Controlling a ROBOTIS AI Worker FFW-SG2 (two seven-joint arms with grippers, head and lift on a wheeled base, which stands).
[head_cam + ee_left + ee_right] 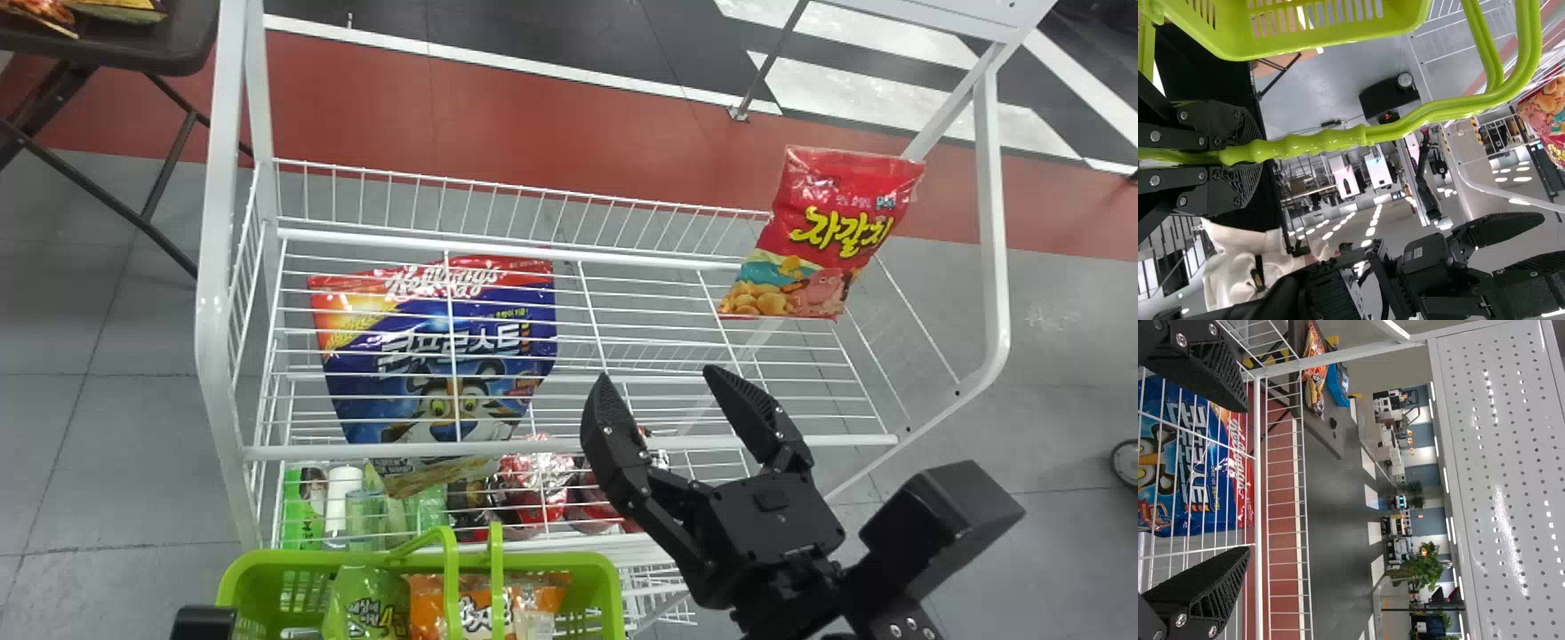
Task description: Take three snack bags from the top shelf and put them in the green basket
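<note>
Snack bag (827, 236), red with yellow lettering, stood on the top shelf (498, 452), right rear. Printed green bag (366, 604) and orange bag (428, 604) lay in the green basket (569, 561). Left gripper (1251, 153) was clamped on its handle (1331, 140); right gripper (656, 382) was open near the shelf's front.

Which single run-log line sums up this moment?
left gripper: clamped on basket handle | right gripper: open, empty | red snack bag: on top shelf | green basket: green bag, orange bag inside
</note>
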